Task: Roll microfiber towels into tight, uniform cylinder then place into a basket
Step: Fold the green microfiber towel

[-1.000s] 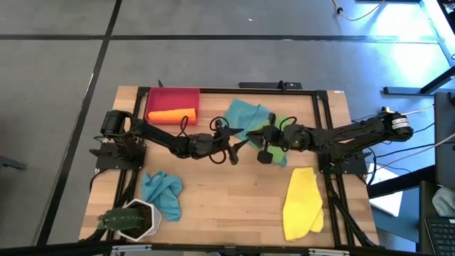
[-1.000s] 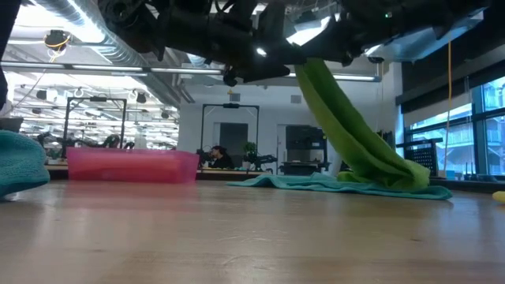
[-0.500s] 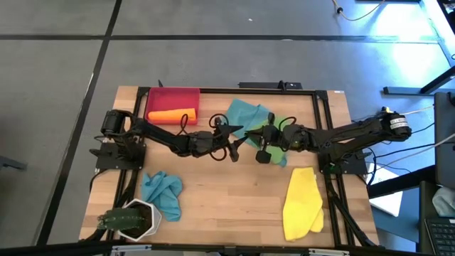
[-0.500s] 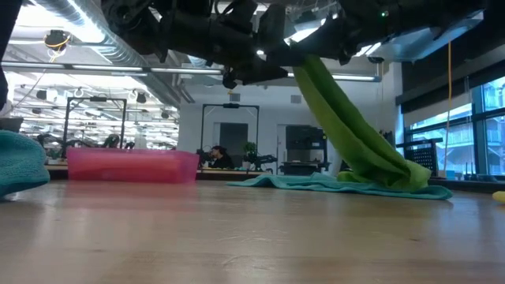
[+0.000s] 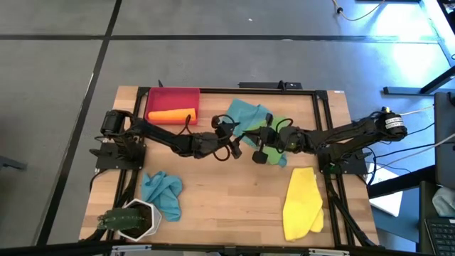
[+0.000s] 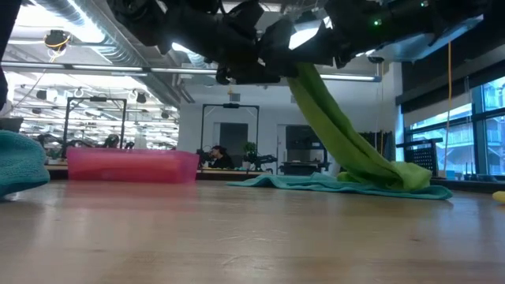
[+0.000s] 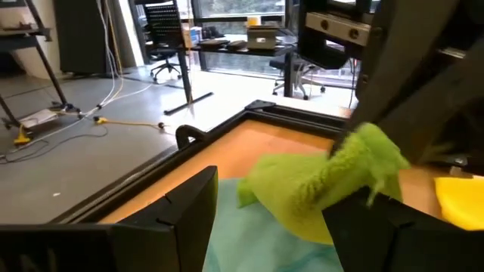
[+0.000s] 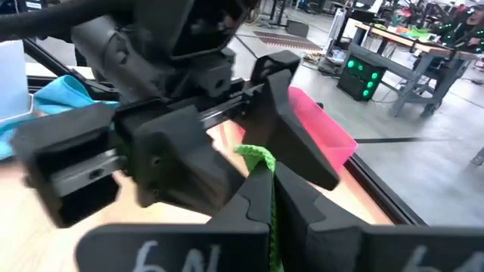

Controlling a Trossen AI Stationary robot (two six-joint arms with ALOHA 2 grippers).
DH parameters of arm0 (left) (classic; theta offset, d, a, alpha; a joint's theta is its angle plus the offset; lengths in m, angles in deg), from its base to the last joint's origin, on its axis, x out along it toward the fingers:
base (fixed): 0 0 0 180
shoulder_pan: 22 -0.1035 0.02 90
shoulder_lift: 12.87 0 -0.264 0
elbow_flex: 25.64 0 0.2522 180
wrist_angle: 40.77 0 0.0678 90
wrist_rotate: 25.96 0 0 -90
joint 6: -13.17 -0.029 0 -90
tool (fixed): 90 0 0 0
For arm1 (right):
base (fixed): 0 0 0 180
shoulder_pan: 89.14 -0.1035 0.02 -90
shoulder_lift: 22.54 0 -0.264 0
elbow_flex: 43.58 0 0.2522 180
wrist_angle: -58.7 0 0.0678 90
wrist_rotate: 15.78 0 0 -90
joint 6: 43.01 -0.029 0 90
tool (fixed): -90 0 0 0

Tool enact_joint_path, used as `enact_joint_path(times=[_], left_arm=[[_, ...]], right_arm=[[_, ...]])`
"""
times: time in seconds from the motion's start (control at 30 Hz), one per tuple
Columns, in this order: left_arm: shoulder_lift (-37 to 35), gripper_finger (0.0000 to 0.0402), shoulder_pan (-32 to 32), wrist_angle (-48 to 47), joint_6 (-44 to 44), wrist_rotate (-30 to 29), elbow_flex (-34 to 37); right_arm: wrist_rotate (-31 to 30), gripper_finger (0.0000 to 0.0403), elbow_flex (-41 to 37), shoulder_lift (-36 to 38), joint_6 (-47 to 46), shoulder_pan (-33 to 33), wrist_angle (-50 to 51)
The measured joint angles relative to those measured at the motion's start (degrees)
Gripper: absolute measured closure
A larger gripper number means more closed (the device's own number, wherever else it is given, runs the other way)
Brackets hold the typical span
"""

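Observation:
My right gripper is shut on a green towel, which it holds up over the table's middle. The towel slopes down, and its lower end lies bunched on a flat teal-blue towel. My left gripper stands open, facing the raised green end at about the same height. Whether it touches the cloth I cannot tell. The red basket at the far left holds a rolled orange towel. My right gripper pinches the green towel's raised end between its two fingers, about level, coming from the table's right. One layer or several, I cannot tell. The cloth hangs in a slanting band below the fingers, and its lower end rests on the teal-blue towel.
A second teal-blue towel lies crumpled near the front left, beside a white pot with a plant. A yellow towel lies at the front right. Bare wood shows between them.
My left gripper has turned at the wrist and swung its fingers toward the far edge, up to the raised end of the green towel, and it stays open. The green towel hangs much as before.

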Motion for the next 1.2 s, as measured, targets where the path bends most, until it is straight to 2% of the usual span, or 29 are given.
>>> enact_joint_path(times=[0.13, 0.3, 0.4, 0.53, 0.73, 1.0, 1.2], left_arm=[[0.0, 0.0184, 0.1, -0.3, -1.0, -0.1, 0.0], [0.0, 0.0186, 0.3, -3.0, -3.1, -5.4, 0.0], [0.0, 0.0194, 0.9, -3.1, -5.0, -8.0, 0.0], [0.0, 0.0214, 1.6, -2.4, -7.6, -8.4, 0.0], [-0.1, 0.0267, 2.6, -1.2, -12.9, -8.1, 0.0], [-0.1, 0.0391, 4.6, -1.2, -21.0, -7.9, 0.0], [-0.1, 0.04, 5.1, -0.9, -23.0, -7.9, 0.0]], right_arm=[[0.0, 0.0398, 0.0, 0.0, 0.0, 0.0, 0.1], [0.2, 0.0398, 0.0, 0.0, 0.1, 0.0, 1.4], [0.2, 0.0398, 0.0, 0.0, 0.1, 0.0, 2.3], [0.2, 0.0398, 0.0, 0.0, 0.1, 0.0, 2.8], [0.2, 0.0398, 0.0, 0.0, 0.1, 0.0, 2.8], [0.3, 0.0385, 0.0, 0.0, 0.1, 0.0, 3.7], [0.3, 0.0365, 0.0, 0.0, 0.0, 0.0, 6.1]])
